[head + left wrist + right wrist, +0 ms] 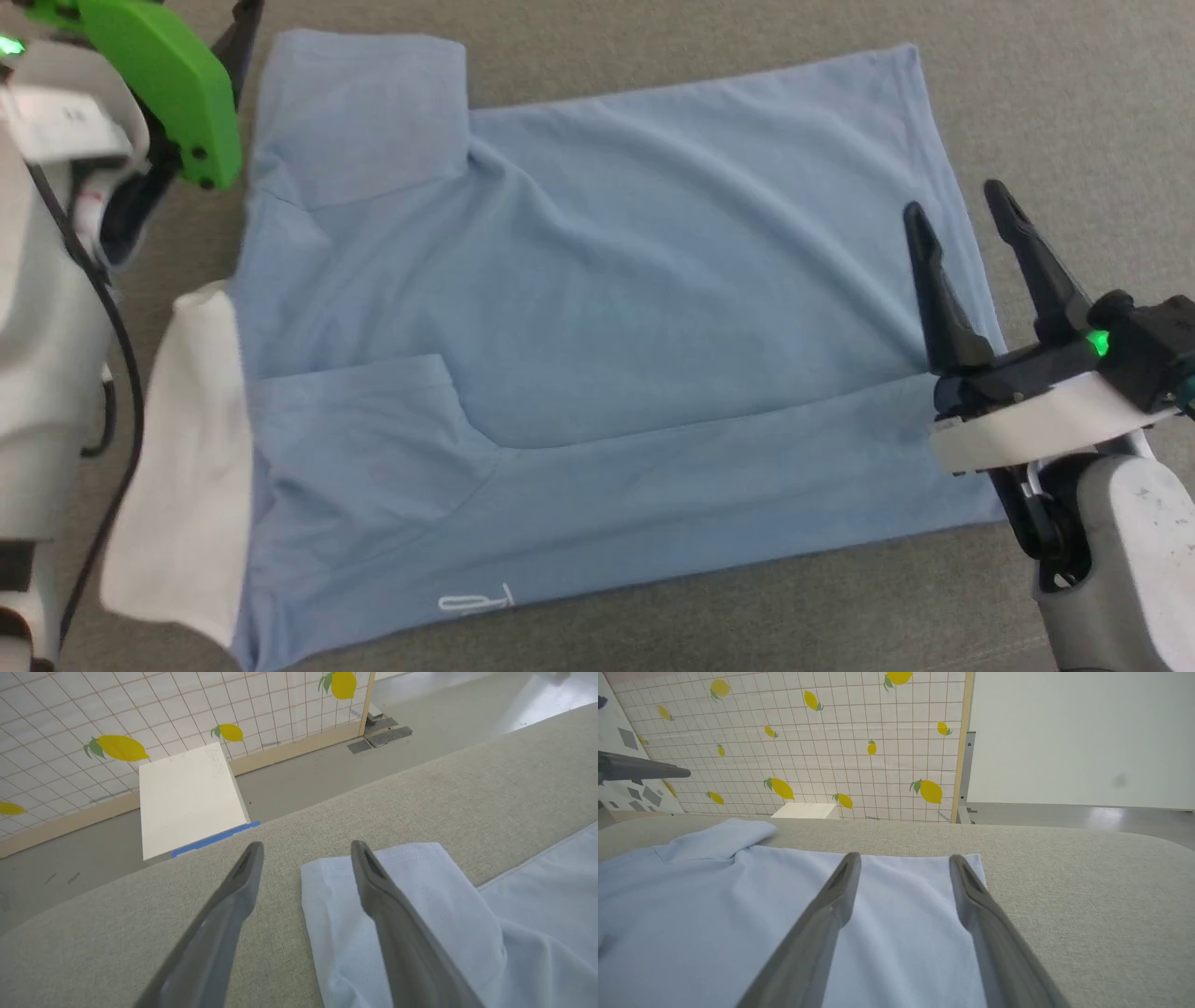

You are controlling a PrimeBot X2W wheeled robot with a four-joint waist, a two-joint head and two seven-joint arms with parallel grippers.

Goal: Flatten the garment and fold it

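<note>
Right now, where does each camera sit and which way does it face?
Head view: on the head, facing down at the light blue soft fabric shirt on grey cloth surface; open right gripper and green-cased left arm show.
Left wrist view: on that wrist, along the open left gripper, over a sleeve, toward a lemon-printed grid wall.
Right wrist view: on that wrist, along its gripper, over the shirt.
Both wrist views share that wall.

You could read no words anywhere. The garment (597,308) carried a small white script logo (476,600) by the counter's (653,47) near edge, too stylised to decipher. The white box (187,798) bore faint embossed marks, and its blue strip (215,840) tiny print, both illegible.
</note>
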